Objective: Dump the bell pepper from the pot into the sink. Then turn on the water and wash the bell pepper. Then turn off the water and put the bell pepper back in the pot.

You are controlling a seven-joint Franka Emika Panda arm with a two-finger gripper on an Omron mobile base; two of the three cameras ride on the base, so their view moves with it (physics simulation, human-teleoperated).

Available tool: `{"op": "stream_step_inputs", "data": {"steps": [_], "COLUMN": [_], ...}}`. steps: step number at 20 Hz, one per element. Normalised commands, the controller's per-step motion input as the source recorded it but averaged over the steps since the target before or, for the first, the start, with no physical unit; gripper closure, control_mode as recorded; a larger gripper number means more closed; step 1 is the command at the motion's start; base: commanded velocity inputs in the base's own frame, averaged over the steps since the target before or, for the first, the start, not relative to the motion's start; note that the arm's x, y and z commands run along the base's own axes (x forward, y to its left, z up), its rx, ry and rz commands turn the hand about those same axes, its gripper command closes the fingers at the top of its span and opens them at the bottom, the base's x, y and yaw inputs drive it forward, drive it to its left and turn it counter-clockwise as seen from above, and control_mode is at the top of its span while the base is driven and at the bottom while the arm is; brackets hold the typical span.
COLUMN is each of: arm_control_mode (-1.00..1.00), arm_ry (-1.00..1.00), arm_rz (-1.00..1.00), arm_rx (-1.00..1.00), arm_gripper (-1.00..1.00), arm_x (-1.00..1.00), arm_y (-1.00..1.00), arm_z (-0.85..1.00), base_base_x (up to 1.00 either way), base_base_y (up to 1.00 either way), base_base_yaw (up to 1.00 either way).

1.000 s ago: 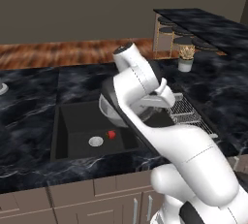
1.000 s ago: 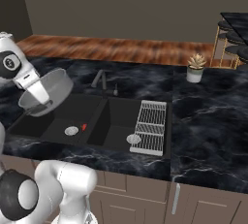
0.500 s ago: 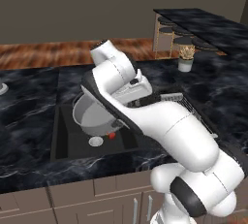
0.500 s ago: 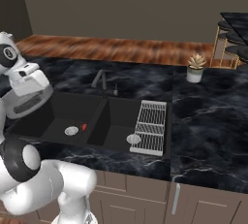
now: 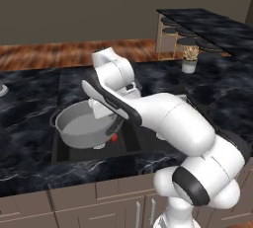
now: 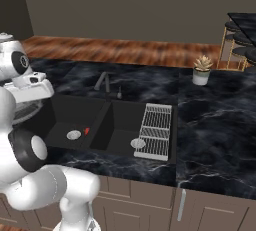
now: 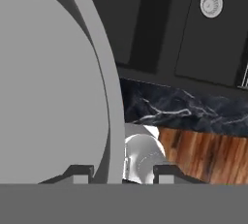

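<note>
1. Over the left basin of the sink (image 5: 62, 148): one pot (image 5: 81, 126), grey, mouth up and empty, its rim clamped between the fingers of the gripper (image 7: 122, 172).
2. On the left basin floor: one bell pepper (image 6: 86, 131), red, just beside one silver drain (image 6: 73, 135); a second drain (image 6: 138, 143) in the right basin.
3. The right base view adds one dark faucet (image 6: 103, 81), one ribbed rack (image 6: 156, 129), one potted plant (image 6: 202, 69).
4. Surface: black marbled counter (image 6: 210, 125); wooden floor (image 6: 125, 51) beyond.
</note>
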Motion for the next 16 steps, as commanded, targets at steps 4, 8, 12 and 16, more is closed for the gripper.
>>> {"op": "stream_step_inputs", "data": {"steps": [4,8,12,16], "arm_control_mode": [-1.0,-1.0,-1.0,-1.0], "arm_ry": [0.0,0.0,0.0,0.03], "arm_rz": [0.27,0.23,0.19,0.16], "arm_rx": [0.17,0.04,0.0,0.0], "arm_gripper": [1.0,1.0,1.0,1.0], "arm_x": [0.0,0.02,0.11,0.21], "arm_y": [0.27,0.35,0.41,0.42], "arm_z": [-0.34,-0.03,0.0,0.0], "base_base_x": [0.0,0.0,0.0,0.0], "base_base_y": [0.0,0.0,0.0,0.0], "base_base_yaw": [0.0,0.0,0.0,0.0]}}
